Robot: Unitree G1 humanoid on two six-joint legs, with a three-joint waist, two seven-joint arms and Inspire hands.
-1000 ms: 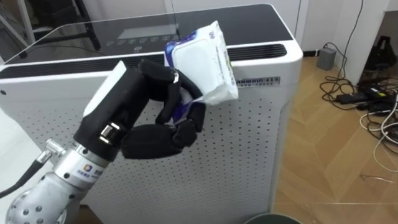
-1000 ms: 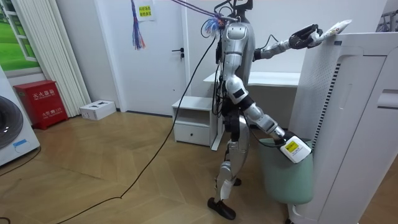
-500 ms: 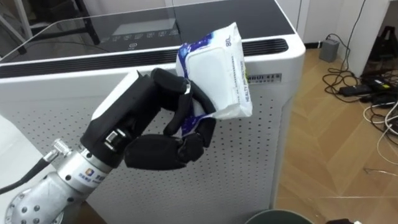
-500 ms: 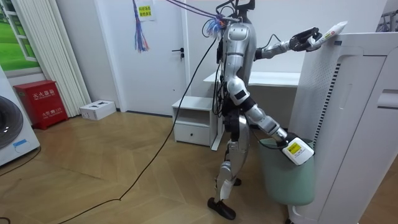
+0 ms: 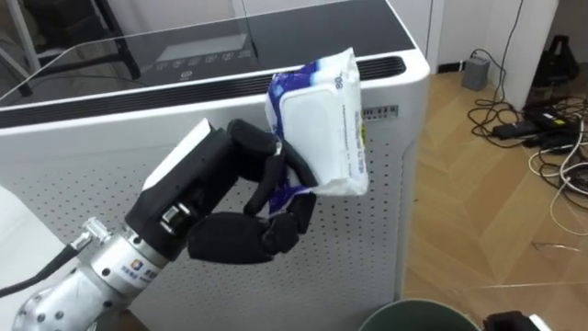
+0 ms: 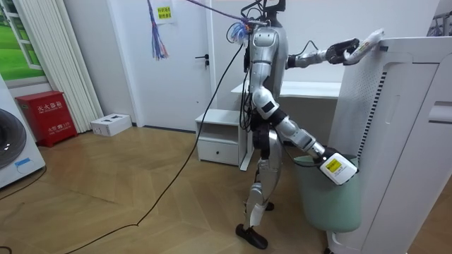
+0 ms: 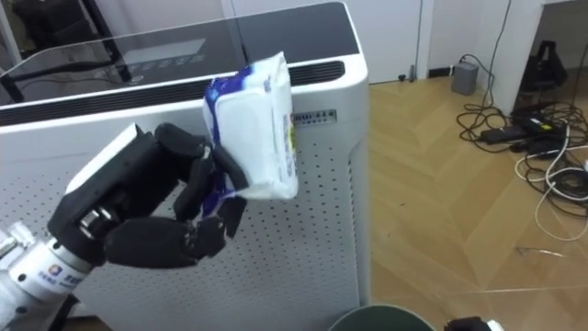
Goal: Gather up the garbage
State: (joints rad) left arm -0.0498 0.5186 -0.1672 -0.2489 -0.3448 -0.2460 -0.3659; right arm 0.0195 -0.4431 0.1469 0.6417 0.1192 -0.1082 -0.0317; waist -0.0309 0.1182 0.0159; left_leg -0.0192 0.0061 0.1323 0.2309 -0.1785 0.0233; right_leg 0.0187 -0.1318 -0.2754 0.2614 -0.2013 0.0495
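Observation:
A white and blue pack of wipes (image 5: 322,124) is held up in front of the top edge of a tall white perforated appliance (image 5: 110,138). My left hand (image 5: 248,198) is shut on its lower end, fingers and thumb curled round the wrapper. The room view shows the robot standing beside the appliance (image 6: 402,127), left arm raised with the pack (image 6: 369,42) at the appliance's top corner. My right hand (image 6: 326,161) hangs low over a pale green bin (image 6: 328,201). The bin's rim (image 5: 432,315) lies at the bottom edge of the eye view, below the pack.
The appliance has a dark glass top (image 5: 184,46). Cables and a power strip (image 5: 528,129) lie on the wood floor to the right. In the room view a white desk and small drawer unit (image 6: 219,141) stand behind the robot.
My left hand has drawn the pack a little back and down from the appliance's top, turning it more upright. The eye view has shifted slightly. The right hand has stayed by the bin.

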